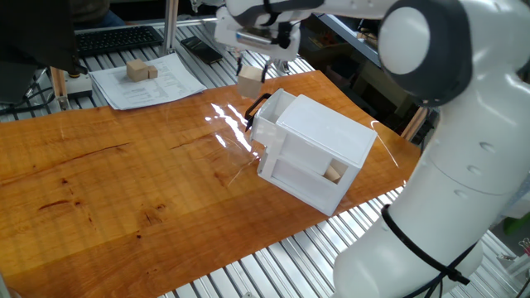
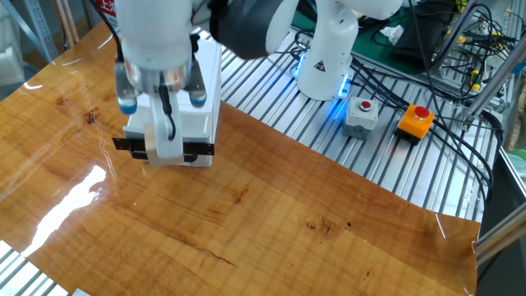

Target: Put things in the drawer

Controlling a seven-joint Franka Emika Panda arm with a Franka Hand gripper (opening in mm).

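Note:
My gripper (image 1: pixel 251 73) is shut on a pale wooden cube (image 1: pixel 250 80) and holds it in the air just above and left of the open drawer (image 1: pixel 277 106). The drawer's black handle (image 1: pixel 256 107) points toward the cube. The drawer belongs to the white cabinet (image 1: pixel 325 136) on the wooden table. Another cube (image 1: pixel 334 171) sits in the cabinet's lower opening. Two more cubes (image 1: pixel 141 71) lie on a paper sheet at the back left. In the other fixed view my gripper (image 2: pixel 161 145) hangs in front of the cabinet (image 2: pixel 205 99) and partly hides the held cube.
The paper sheet (image 1: pixel 153 84) and a keyboard (image 1: pixel 116 37) lie beyond the table's far edge. In the other fixed view the robot base (image 2: pixel 325 49), a grey button box (image 2: pixel 362 115), an orange button box (image 2: pixel 413 121) and cables stand on the metal rails beside the table.

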